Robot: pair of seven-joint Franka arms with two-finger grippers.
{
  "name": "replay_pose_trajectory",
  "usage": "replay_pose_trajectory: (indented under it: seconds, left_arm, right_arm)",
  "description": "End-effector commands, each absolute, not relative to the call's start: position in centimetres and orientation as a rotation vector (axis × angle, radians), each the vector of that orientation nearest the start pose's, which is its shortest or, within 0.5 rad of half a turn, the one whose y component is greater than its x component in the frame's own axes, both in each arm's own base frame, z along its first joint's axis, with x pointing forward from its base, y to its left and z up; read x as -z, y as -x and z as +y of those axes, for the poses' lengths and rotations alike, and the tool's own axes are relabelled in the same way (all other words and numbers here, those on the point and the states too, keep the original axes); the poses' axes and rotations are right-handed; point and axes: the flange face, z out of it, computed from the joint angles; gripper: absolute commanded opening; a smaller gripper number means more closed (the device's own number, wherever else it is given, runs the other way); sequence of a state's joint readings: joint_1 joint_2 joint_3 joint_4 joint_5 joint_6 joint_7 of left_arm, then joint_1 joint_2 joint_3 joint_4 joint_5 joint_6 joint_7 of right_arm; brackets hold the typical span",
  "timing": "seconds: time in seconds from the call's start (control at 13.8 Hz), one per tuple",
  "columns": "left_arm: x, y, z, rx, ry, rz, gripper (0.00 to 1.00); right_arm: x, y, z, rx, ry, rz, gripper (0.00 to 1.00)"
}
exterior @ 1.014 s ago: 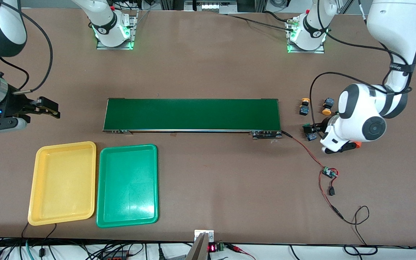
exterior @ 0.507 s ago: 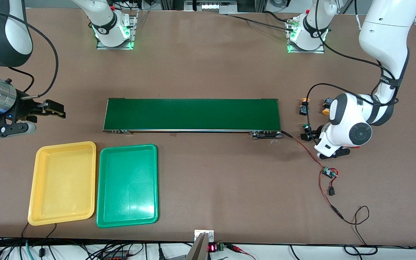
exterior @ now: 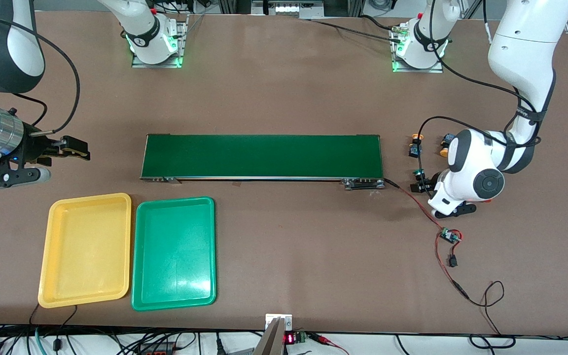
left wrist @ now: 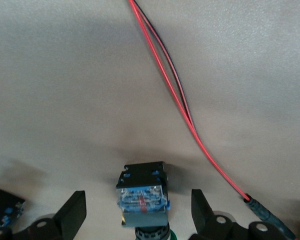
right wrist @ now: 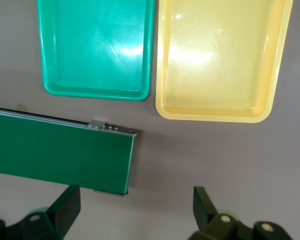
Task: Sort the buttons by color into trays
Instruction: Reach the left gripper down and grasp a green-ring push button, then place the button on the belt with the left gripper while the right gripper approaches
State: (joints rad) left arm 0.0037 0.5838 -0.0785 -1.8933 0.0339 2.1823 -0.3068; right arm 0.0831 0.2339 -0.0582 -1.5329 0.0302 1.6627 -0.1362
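Your left arm bends low at the conveyor's end.
Left gripper (left wrist: 135,215) straddles a green-capped button (left wrist: 141,196), fingers apart, not gripping; right gripper (right wrist: 135,212) waits, open, empty.

No text, label, brand or number can be read anywhere.
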Motion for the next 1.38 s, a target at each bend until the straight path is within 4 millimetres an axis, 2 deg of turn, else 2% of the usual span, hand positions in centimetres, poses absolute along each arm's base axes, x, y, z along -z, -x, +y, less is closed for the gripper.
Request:
replay_pose_trajectory:
  seconds: [0.0,0.14,0.22,0.29,0.36,0.51,0.65,0.8,0.94,1.09,1.16,1.3]
  left_arm:
    - [-16.8,-59.1,-4.0,-0.428,3.039,-0.356,0.67]
    - [-17.0,-59.1,-4.0,-0.424,3.032,-0.384,0.41]
    - [-17.5,-59.2,-4.0,-0.414,3.033,-0.383,0.22]
    - [-18.5,-59.4,-4.1,-0.397,3.041,-0.361,0.11]
    - [-20.0,-59.5,-4.1,-0.376,3.044,-0.359,0.09]
    - [-23.9,-59.3,-5.6,-0.317,3.062,-0.301,0.07]
    - [-28.0,-58.8,-9.4,-0.257,3.094,-0.179,0.07]
    - [-30.3,-57.4,-15.2,-0.253,3.111,-0.033,0.07]
    - [-30.6,-54.8,-22.3,-0.269,3.116,0.16,0.07]
    - [-29.3,-51.6,-27.2,-0.311,3.104,0.325,0.06]
    - [-28.6,-50.5,-28.5,-0.329,3.101,0.366,0.06]
    - [-27.4,-49.6,-29.0,-0.331,3.104,0.392,0.06]
  right_arm:
    - [-51.2,-62.1,1.9,-0.176,3.11,-0.262,1.0]
    - [-51.2,-62.1,1.9,-0.176,3.11,-0.262,1.0]
    - [-51.1,-62.0,1.8,-0.178,3.112,-0.26,1.0]
    - [-51.1,-62.0,1.4,-0.178,3.11,-0.252,1.0]
    - [-51.1,-62.0,1.3,-0.18,3.11,-0.25,1.0]
    - [-51.1,-61.9,1.3,-0.197,3.11,-0.248,1.0]
    - [-51.1,-61.9,1.2,-0.197,3.109,-0.248,1.0]
    - [-51.1,-61.9,1.1,-0.199,3.109,-0.243,1.0]
    - [-51.1,-61.9,0.7,-0.202,3.11,-0.234,1.0]
    - [-50.9,-61.7,0.5,-0.221,3.112,-0.227,1.0]
    - [-50.8,-61.6,0.0,-0.245,3.109,-0.218,1.0]
    - [-50.3,-61.2,-0.4,-0.275,3.102,-0.214,1.0]
